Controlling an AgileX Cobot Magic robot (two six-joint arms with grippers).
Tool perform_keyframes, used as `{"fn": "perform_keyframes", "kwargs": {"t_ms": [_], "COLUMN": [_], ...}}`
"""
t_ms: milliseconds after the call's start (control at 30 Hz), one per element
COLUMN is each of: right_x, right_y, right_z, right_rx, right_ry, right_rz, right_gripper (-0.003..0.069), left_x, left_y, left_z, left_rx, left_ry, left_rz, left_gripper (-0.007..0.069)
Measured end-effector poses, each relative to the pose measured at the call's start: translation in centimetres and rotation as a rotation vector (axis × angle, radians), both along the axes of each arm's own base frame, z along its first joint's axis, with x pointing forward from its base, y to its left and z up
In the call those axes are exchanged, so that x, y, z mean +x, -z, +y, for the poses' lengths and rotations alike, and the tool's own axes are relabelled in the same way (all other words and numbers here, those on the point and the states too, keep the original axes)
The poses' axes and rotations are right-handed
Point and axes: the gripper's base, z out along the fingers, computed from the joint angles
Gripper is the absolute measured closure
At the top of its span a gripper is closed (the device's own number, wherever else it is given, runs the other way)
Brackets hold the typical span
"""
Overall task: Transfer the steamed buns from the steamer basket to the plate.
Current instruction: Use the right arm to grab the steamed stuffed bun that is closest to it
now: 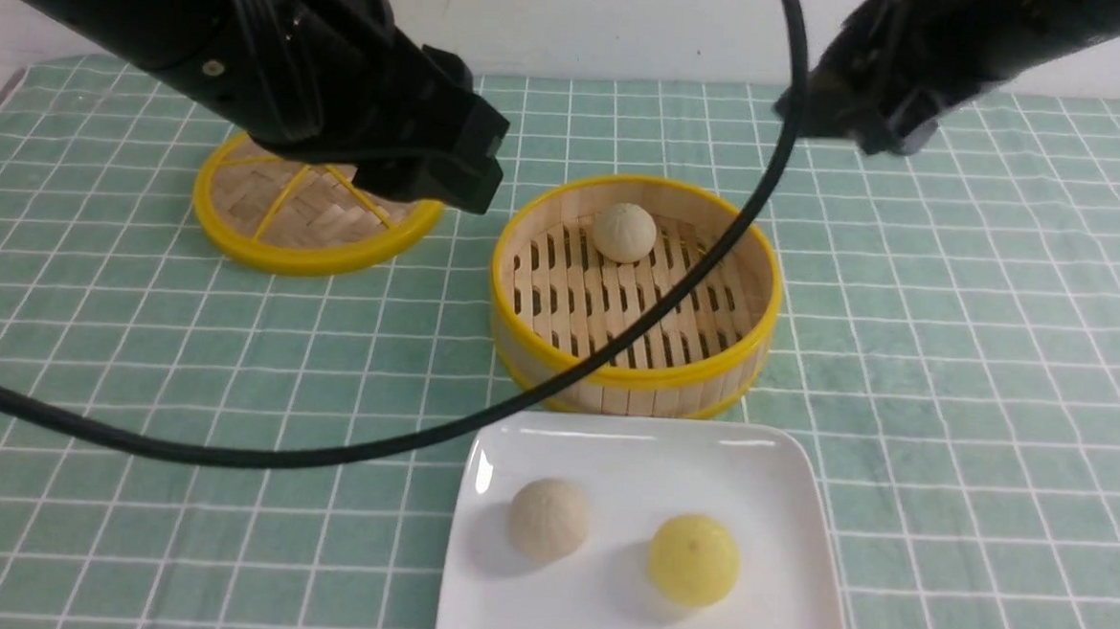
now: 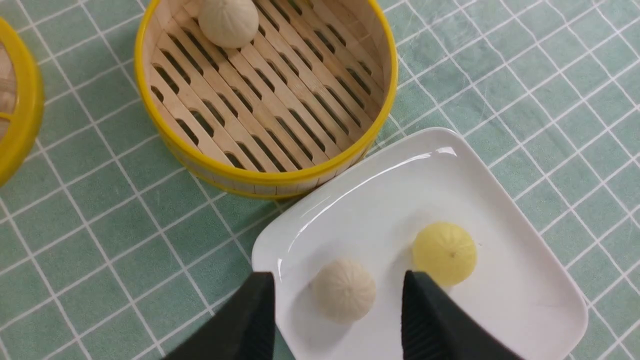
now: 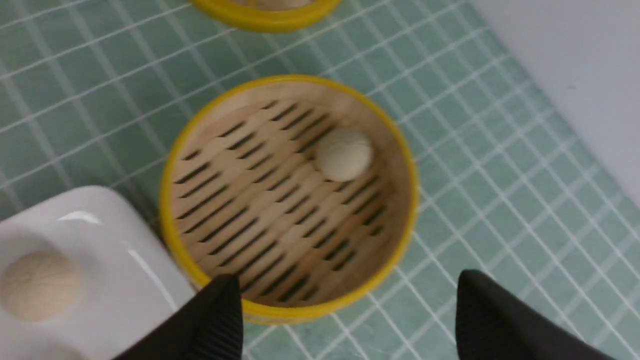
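Checked tabletop [image 1: 136, 350]: plate [image 1: 779, 518] holds two buns [image 1: 548, 518]; both jaws gape empty; next, close around the last bun [image 1: 624, 232] in the basket [image 1: 633, 381].

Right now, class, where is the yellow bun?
In the front view, the yellow bun sits on the right half of the plate, beside a beige bun to its left, with the basket just beyond.

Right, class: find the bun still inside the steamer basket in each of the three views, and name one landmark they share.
Front view: the off-white bun sits on the steamer basket floor, by its far wall.
Left wrist view: same bun, in the basket, on the side away from the plate.
Right wrist view: same bun, again on the side away from the plate.
Shared landmark: the basket's yellow rim.
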Motion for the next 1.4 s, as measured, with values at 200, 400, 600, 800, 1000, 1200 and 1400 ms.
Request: {"fn": "perform_keyframes", "kwargs": {"t_ms": [200, 400, 600, 800, 1000, 1200, 1400], "right_x": [1.8, 5.9, 9.6, 12.8, 14.8, 16.4, 18.3], "right_y": [0.2, 3.8, 6.6, 8.7, 11.3, 14.8, 18.5], "right_z": [-3.1, -0.9, 2.0, 4.7, 5.8, 6.4, 6.8], "right_rx": [0.033, 0.108, 0.199, 0.253, 0.217, 0.183, 0.172], "right_ry": [0.190, 0.152, 0.065, -0.034, -0.079, -0.086, -0.053], "right_rz": [0.007, 0.057, 0.151, 0.282, 0.388, 0.434, 0.412], "right_gripper": [0.0199, 0.0307, 0.0342, 0.0332, 0.0321, 0.0304, 0.0211], "left_x": [-0.1, -0.2, -0.2, -0.3, -0.3, -0.4, -0.4], "left_y": [0.1, 0.2, 0.2, 0.2, 0.3, 0.3, 0.3], "left_z": [0.1, 0.1, 0.1, 0.1, 0.1, 0.1, 0.2], "left_rx": [0.011, 0.014, 0.015, 0.020, 0.027, 0.029, 0.031], "left_ry": [0.004, 0.005, 0.006, 0.008, 0.011, 0.012, 0.012], "left_rz": [0.018, 0.021, 0.024, 0.032, 0.044, 0.047, 0.050], "left_gripper": [0.0256, 0.0256, 0.0256, 0.0256, 0.0256, 0.0256, 0.0256]}}
